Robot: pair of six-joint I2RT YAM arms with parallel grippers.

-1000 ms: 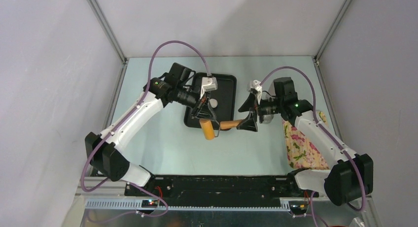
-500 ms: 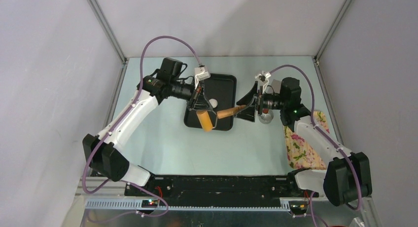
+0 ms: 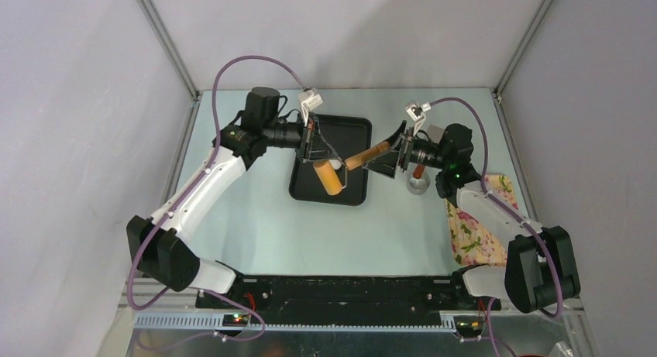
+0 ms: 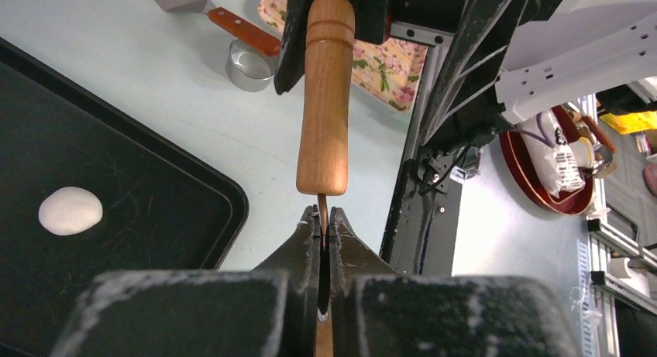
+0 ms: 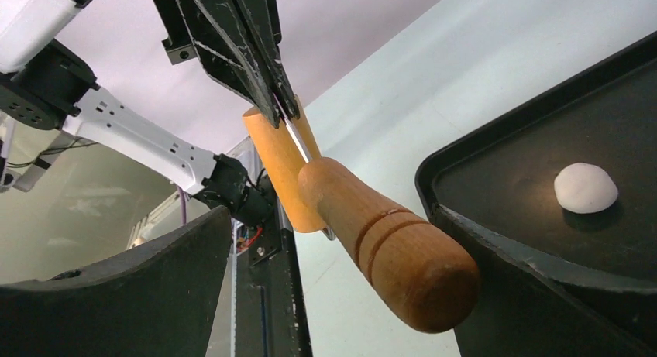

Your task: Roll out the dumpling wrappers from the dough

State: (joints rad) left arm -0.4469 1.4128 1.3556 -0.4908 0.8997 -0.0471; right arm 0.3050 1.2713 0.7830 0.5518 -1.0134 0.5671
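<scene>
The dough is a small white lump lying on the black tray, also seen in the right wrist view. My left gripper is shut on the thin metal rod of a rolling pin, between its pale roller and its wooden handle. The roller hangs over the tray beside the dough. My right gripper is open, and the handle's end lies between its wide-spread fingers.
A round steel cup stands on the table right of the tray, with a red-handled spatula beside it. A floral cloth lies at the right. My right arm hangs above the cup.
Both grippers moved away from the arm bases. The rolling pin went with them, from the tray's near edge to over the tray, its handle now slanting up to the right.
</scene>
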